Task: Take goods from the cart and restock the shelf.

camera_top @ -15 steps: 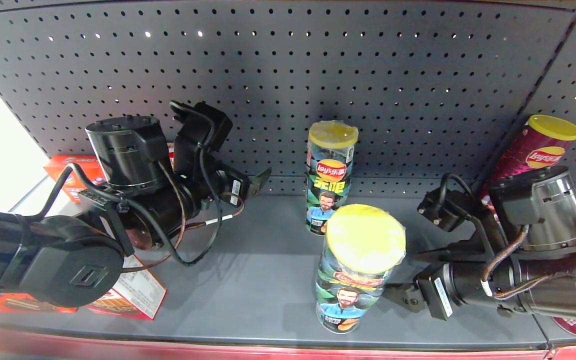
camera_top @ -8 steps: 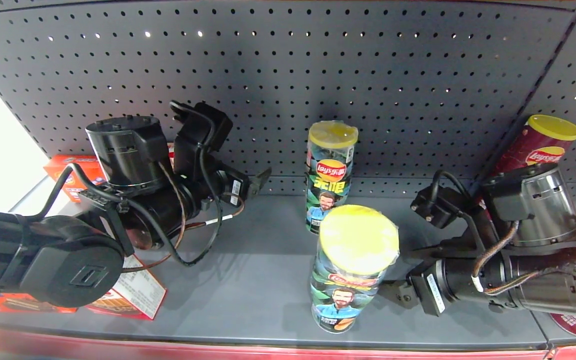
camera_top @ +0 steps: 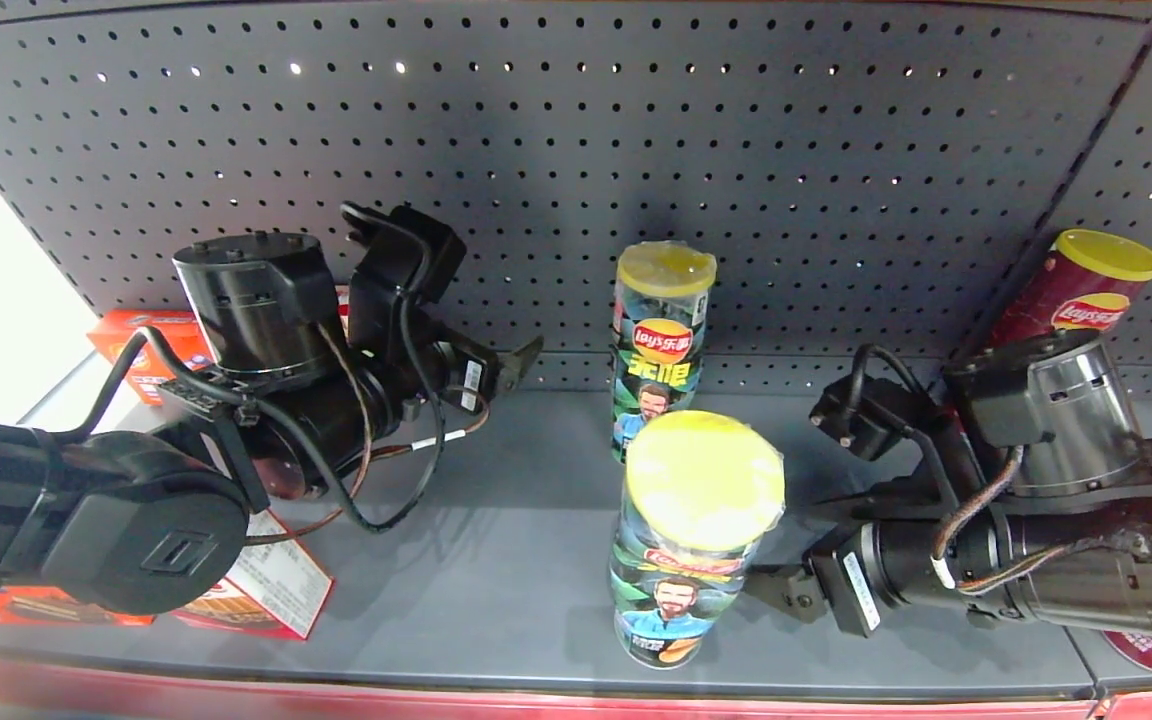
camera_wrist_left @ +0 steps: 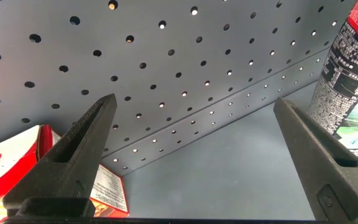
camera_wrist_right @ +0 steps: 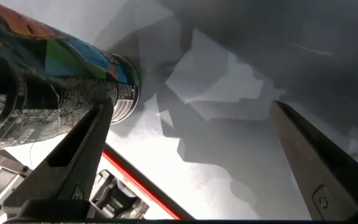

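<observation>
Two green chip cans with yellow lids stand upright on the grey shelf (camera_top: 496, 560). The back can (camera_top: 661, 350) is near the pegboard; the front can (camera_top: 691, 550) stands close to the shelf's front edge. My right gripper (camera_top: 786, 555) is open, low at the front can's right side, and the can (camera_wrist_right: 36, 93) lies against the outside of one finger (camera_wrist_right: 73, 168); nothing sits between the jaws (camera_wrist_right: 191, 106). My left gripper (camera_top: 516, 360) hangs open above the shelf, left of the back can (camera_wrist_left: 347, 81), pointing at the pegboard (camera_wrist_left: 166, 68), its jaws (camera_wrist_left: 196, 102) wide apart.
Orange-red boxes (camera_top: 136, 340) (camera_top: 266, 590) (camera_wrist_left: 17, 168) lie at the shelf's left under my left arm. A maroon chip can (camera_top: 1076, 300) leans at the back right behind my right arm. A red lip (camera_top: 536, 700) runs along the shelf front. Bare shelf lies between my left gripper and the cans.
My right arm has slid left, and the front can has shifted left with it, staying upright. The left arm and the back can have not moved.
</observation>
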`<state>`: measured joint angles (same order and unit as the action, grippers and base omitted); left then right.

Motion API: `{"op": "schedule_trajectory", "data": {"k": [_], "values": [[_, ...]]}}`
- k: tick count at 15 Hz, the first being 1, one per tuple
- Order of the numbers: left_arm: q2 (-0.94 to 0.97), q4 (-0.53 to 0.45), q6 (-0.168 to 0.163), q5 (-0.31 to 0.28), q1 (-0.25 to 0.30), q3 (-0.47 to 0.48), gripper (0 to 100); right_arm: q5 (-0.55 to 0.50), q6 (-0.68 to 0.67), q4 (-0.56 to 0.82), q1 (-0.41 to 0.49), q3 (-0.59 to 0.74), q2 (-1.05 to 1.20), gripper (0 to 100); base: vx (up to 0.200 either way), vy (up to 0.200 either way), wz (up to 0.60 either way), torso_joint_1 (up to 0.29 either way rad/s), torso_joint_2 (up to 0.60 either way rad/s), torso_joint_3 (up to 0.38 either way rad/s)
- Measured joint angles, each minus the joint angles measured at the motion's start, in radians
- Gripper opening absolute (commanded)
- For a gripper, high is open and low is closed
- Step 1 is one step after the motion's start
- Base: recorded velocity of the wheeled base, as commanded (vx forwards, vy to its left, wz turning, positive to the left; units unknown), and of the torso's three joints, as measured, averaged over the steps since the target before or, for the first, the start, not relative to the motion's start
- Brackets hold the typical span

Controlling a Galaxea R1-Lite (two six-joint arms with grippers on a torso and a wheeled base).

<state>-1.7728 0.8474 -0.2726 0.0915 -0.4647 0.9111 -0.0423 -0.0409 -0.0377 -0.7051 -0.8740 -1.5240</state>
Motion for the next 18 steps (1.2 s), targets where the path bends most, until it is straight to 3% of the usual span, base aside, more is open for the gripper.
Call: {"op": "schedule_trajectory", "data": {"k": [3,9,14,18], "values": [[0.011,0.000,-0.001,-0.001,0.001,-0.018,100,-0.002,-0.003,-0.011,0.012,0.003,0.024,100,0.000,0.000,0.00,0.000,0.00,0.000],[0.139,-0.036,-0.004,-0.007,0.001,-0.079,100,-0.032,-0.001,-0.190,0.051,0.023,0.177,100,0.000,0.000,0.00,0.000,0.00,0.000],[0.229,-0.033,-0.005,0.003,0.000,-0.153,100,-0.036,0.027,-0.351,0.050,0.143,0.333,100,0.000,0.000,0.00,0.000,0.00,0.000],[0.277,-0.017,-0.008,0.003,-0.004,-0.161,100,-0.033,0.070,-0.391,0.052,0.279,0.532,100,0.000,0.000,0.00,0.000,0.00,0.000]]}}
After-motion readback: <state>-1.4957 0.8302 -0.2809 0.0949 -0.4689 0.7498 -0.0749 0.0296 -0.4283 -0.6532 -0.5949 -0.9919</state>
